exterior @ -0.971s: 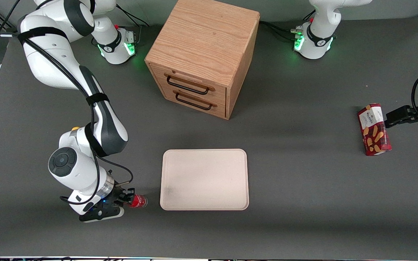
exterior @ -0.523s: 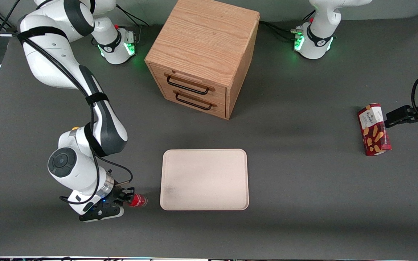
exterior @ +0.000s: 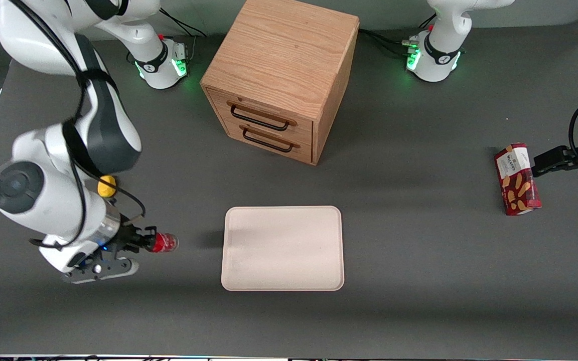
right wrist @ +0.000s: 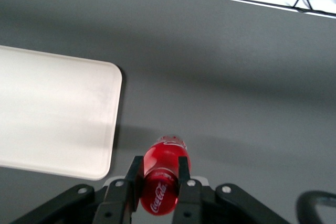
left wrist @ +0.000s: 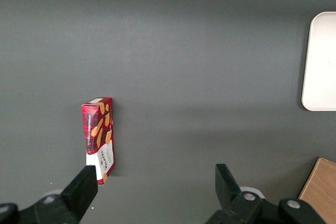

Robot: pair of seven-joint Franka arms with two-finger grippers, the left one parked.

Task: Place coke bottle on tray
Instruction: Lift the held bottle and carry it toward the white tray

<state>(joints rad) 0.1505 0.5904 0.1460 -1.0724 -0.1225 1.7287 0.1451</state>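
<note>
The coke bottle is a tiny red bottle held upright in my gripper, lifted off the table. My gripper is shut on it, with a finger on each side of the red label. In the right wrist view the coke bottle sits between the fingers of my gripper, its end pointing outward. The tray, flat and pale cream-pink, lies on the table beside the bottle, toward the parked arm's end. A corner of the tray shows in the right wrist view, to the left of and apart from the bottle.
A wooden two-drawer cabinet stands farther from the front camera than the tray. A red snack box lies toward the parked arm's end of the table. A small yellow object shows beside my arm.
My gripper has risen off the table with the coke bottle held in it and has drawn slightly away from the tray. The tray has not moved.
</note>
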